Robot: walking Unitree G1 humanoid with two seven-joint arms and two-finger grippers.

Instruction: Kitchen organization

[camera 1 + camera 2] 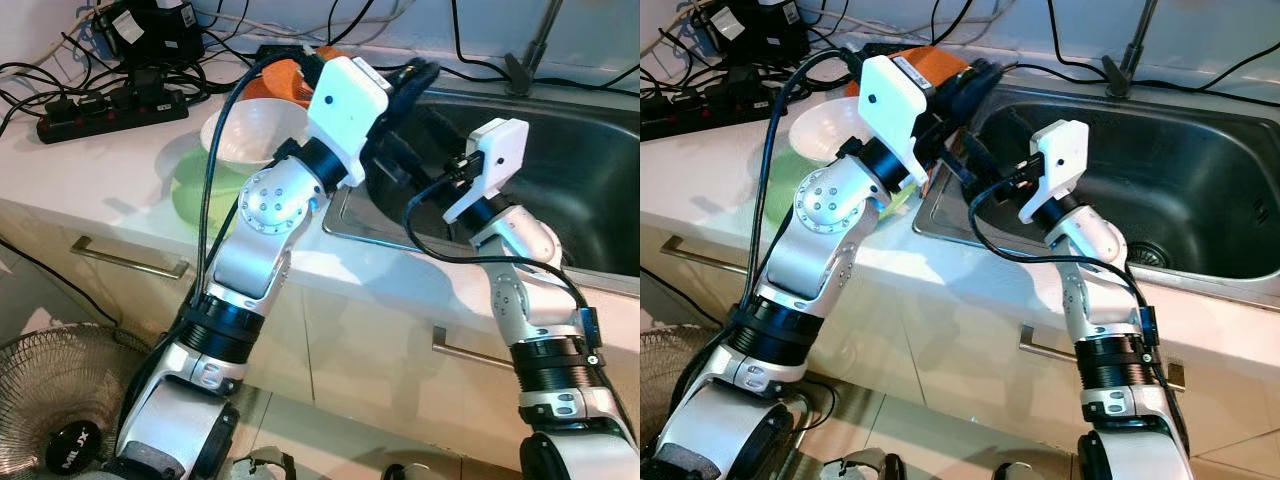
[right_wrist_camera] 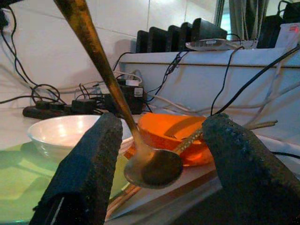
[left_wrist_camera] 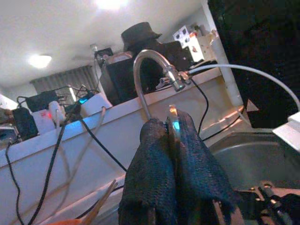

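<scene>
Over the sink (image 1: 1200, 180) edge:
My left gripper (image 3: 174, 136): fingers clamped on spoon (image 2: 140, 154) handle.
My right gripper (image 2: 159, 159): fingers apart, spoon bowl between them.

The sink (image 1: 560, 200) is set in the counter (image 1: 110, 170) at its right. Left of the sink, near the front edge, a bowl (image 1: 245, 130) sits on a plate (image 1: 195, 190). Behind the bowl lies a dish (image 2: 173, 133). A power strip (image 1: 110, 108) lies at the counter's back left. A fan (image 1: 60, 400) stands on the floor below the counter's left end.

Left gripper (image 3: 172, 140) jaws clamped; right gripper (image 2: 159, 154) jaws spread.
</scene>
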